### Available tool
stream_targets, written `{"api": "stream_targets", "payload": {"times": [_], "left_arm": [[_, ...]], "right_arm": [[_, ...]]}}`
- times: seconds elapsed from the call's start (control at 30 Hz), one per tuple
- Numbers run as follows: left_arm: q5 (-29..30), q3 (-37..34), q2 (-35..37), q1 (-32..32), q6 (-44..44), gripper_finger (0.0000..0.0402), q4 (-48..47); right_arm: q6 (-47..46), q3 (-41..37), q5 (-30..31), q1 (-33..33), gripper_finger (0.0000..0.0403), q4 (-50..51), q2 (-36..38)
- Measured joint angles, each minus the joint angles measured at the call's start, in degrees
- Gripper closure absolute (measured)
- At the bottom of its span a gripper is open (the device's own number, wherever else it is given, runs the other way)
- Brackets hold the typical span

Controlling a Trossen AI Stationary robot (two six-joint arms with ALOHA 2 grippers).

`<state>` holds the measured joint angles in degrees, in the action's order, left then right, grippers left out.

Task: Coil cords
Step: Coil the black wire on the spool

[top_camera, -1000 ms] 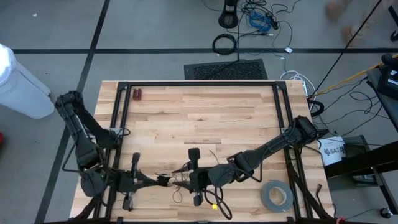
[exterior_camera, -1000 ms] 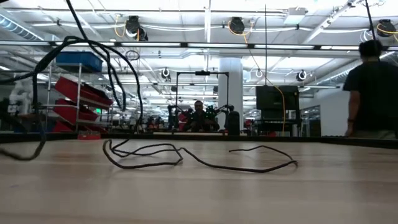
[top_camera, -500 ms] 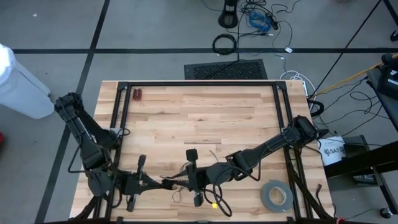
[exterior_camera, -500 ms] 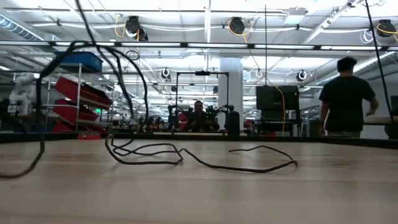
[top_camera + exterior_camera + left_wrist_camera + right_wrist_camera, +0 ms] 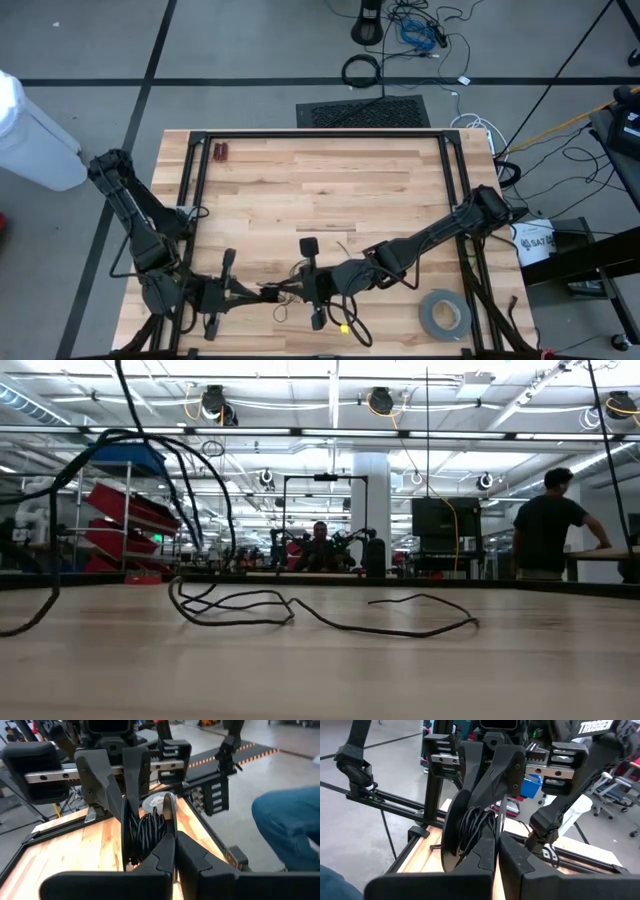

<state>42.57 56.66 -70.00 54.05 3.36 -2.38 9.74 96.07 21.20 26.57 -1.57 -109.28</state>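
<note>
The thin black cord is wound into a small bundle (image 5: 147,832) (image 5: 475,827), held up above the table's near edge between my two grippers (image 5: 280,292). My left gripper (image 5: 264,293) (image 5: 172,837) and my right gripper (image 5: 297,290) (image 5: 497,837) point at each other, roughly level, both shut at the bundle. Loose strands of the cord (image 5: 300,612) lie on the wooden table (image 5: 320,190), and one loop (image 5: 150,445) rises toward the grippers. My left gripper has its shut fingers (image 5: 170,815) against one side of the cord bundle (image 5: 157,827), coming level from the table's left. The fingers hide which strands sit between them. The bundle is lifted clear of the table, with loose cord trailing down. My right gripper meets the opposite side of the bundle (image 5: 485,825) with its shut fingers (image 5: 500,817), level from the table's right. The pinched spot is hidden by the fingers. The bundle stands upright between my two grippers, clear of the table.
A grey tape roll (image 5: 444,314) lies at the table's near right corner. A small red object (image 5: 220,152) sits at the far left. A black frame (image 5: 320,134) runs round the table. A person (image 5: 545,535) stands in the room behind.
My right gripper has shut at the cord bundle. The raised loop of cord has swung, and its hanging end has moved leftward and lower in the low view. The strands on the table lie as before.
</note>
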Motion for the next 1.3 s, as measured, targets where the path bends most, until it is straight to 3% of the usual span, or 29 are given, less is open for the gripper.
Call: {"api": "stream_targets", "payload": {"times": [0.33,0.53,0.73,0.97,1.13,1.3], "left_arm": [[4.32,0.0,0.09,1.91,2.1,0.035,5.6],[11.56,0.0,0.46,2.73,2.1,0.0347,5.57],[12.11,0.0,0.44,2.11,2.08,0.0347,5.53],[16.58,0.0,0.23,-0.12,5.1,0.0341,7.12],[18.29,0.0,-0.27,-1.9,11.27,0.0305,11.12],[17.45,0.02,-1.94,-2.99,13.97,0.0265,13.49]], "right_arm": [[-1.43,-0.02,4.39,0.59,0.0403,7.73,3.19],[-2.8,-0.04,5.91,1.25,0.0403,11.49,5.0],[-4.08,-0.02,6.23,1.94,0.0403,13.69,8.82],[-0.91,-0.02,2.87,2.4,0.0403,13.71,10.41],[-0.14,-0.02,-3.17,1.27,0.0403,14.1,10.39],[-0.07,-0.02,-5.09,-0.31,0.0403,14.04,10.37]]}}
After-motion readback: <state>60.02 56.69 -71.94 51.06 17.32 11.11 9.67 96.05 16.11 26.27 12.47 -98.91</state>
